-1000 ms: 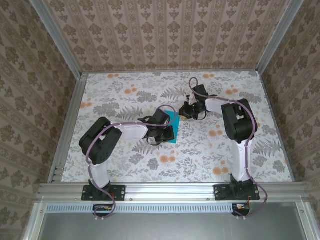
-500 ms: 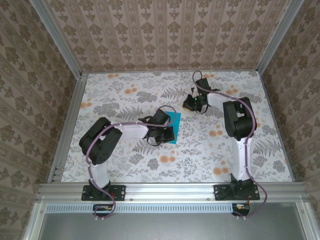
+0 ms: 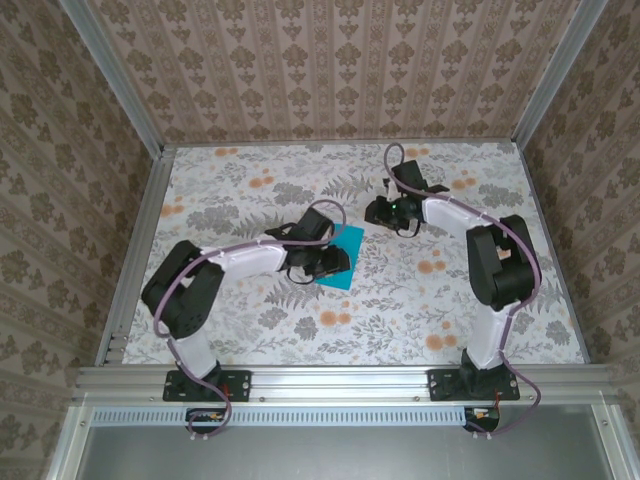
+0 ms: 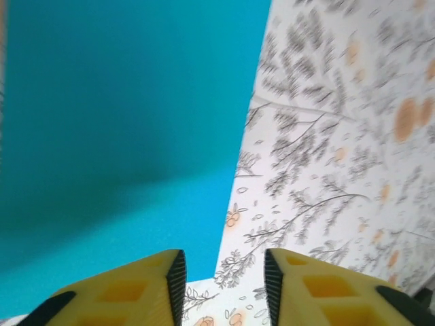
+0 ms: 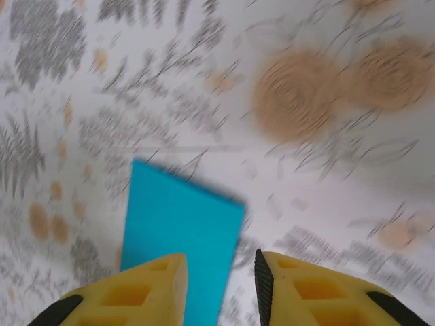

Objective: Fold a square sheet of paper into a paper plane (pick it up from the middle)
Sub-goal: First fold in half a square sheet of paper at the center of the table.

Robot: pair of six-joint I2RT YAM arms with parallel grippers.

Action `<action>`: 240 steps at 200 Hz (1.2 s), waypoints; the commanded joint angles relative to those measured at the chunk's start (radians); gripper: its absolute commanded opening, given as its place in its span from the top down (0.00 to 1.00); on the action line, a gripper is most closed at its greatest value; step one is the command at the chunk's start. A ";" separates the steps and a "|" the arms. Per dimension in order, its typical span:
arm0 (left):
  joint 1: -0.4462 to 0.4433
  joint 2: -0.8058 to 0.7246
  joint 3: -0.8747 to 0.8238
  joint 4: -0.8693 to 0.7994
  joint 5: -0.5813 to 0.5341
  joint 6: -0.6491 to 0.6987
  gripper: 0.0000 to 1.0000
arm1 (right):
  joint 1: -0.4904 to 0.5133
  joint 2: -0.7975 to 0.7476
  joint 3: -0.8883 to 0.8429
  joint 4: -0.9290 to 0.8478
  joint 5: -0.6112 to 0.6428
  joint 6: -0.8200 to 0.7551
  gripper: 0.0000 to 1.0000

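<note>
Teal paper lay flat on the floral surface near the middle of the top view, not yet shaped into a plane. Over its left part stood the left end effector, jaws parted and empty. The right end effector sat apart at the upper right, likewise parted, holding nothing. Both were lifting away from the table. The next move called for pinching one edge cleanly and turning it over without dragging the sheet.

On the table at its middle, the paper; left tool over its left part, right tool apart, to its upper right.
</note>
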 commanded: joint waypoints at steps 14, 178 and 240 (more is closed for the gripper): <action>0.073 -0.120 -0.107 -0.041 -0.037 0.004 0.54 | 0.114 -0.013 -0.033 -0.058 0.116 -0.016 0.64; 0.120 -0.099 -0.189 0.024 0.088 -0.016 0.42 | 0.147 0.239 0.145 -0.120 0.198 -0.023 0.60; 0.114 -0.057 -0.158 0.031 0.124 -0.018 0.41 | 0.144 0.255 0.129 -0.112 0.184 -0.004 0.61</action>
